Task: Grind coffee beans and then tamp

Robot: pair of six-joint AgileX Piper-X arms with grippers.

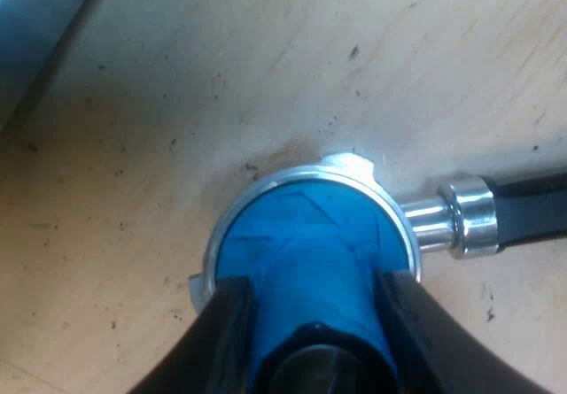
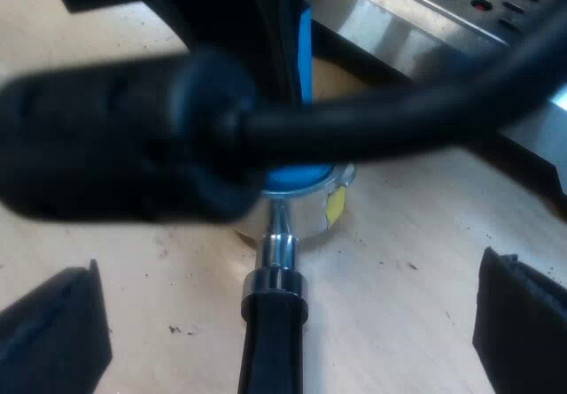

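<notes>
The blue tamper (image 1: 310, 252) stands upright in the basket of the metal holder (image 1: 266, 183), which lies on the wooden table (image 1: 159, 102). My left gripper (image 1: 316, 292) is shut on the tamper, one black finger on each side of its stem. The holder's dark handle (image 1: 532, 208) sticks out sideways past a chrome collar. My right gripper (image 2: 283, 323) is open, its fingers wide apart on either side of the handle (image 2: 270, 350) and not touching it. Beyond it the tamper (image 2: 297, 177) sits in the holder's basket (image 2: 310, 217), under my left arm.
The espresso machine's steel front and drip grate (image 2: 443, 13) stand close behind the holder. Coffee specks dot the table (image 2: 399, 261) around the basket. A grey metal edge (image 1: 35, 22) lies beyond the holder.
</notes>
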